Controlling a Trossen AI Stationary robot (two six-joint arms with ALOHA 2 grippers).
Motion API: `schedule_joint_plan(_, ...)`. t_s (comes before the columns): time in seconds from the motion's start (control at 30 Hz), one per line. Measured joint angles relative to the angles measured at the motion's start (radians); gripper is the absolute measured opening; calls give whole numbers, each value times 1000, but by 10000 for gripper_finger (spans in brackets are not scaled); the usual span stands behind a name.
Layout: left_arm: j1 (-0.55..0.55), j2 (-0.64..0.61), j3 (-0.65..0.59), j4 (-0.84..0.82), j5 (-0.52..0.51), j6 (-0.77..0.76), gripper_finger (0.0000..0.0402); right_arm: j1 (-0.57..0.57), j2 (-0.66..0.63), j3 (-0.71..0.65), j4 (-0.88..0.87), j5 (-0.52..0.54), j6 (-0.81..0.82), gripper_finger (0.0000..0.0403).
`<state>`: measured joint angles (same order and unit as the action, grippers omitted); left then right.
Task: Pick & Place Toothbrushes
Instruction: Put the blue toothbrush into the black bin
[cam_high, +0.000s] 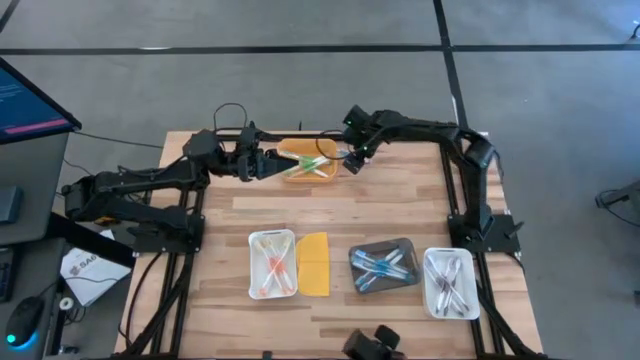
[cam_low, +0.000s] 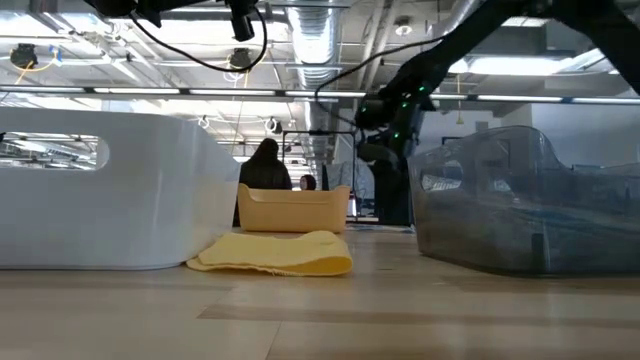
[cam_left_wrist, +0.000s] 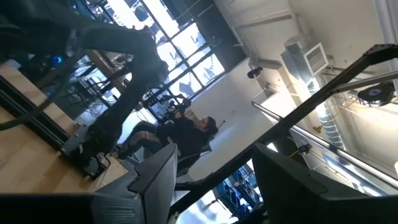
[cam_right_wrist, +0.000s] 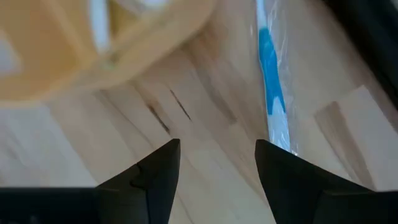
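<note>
Right tool (cam_right_wrist: 216, 163) spread, empty; blue toothbrush (cam_right_wrist: 272, 74) on table just beside one finger.

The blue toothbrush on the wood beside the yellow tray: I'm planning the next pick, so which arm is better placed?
Right. The right gripper hangs open over the blue toothbrush; the left gripper sits across the yellow tray.

The right gripper (cam_right_wrist: 214, 180) hangs open over the wooden counter (cam_right_wrist: 124, 143), a blue-and-white wrapped toothbrush (cam_right_wrist: 272, 81) just beside one finger, the yellow tray (cam_right_wrist: 93, 56) farther off.
</note>
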<state>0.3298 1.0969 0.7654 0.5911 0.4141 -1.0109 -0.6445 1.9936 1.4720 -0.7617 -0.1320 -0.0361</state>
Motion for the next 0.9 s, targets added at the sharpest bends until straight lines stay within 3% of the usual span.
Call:
schedule_joint_plan(0.23,1,0,0,0,12,-15,204,-3,102,93,-74,80,-46,203)
schedule_joint_plan(0.73,-1,0,0,0,38,-10,204,-93,123,94,-93,75,-16,181)
schedule_joint_plan(0.9,-1,0,0,0,38,-8,204,-115,123,94,-101,23,-17,182)
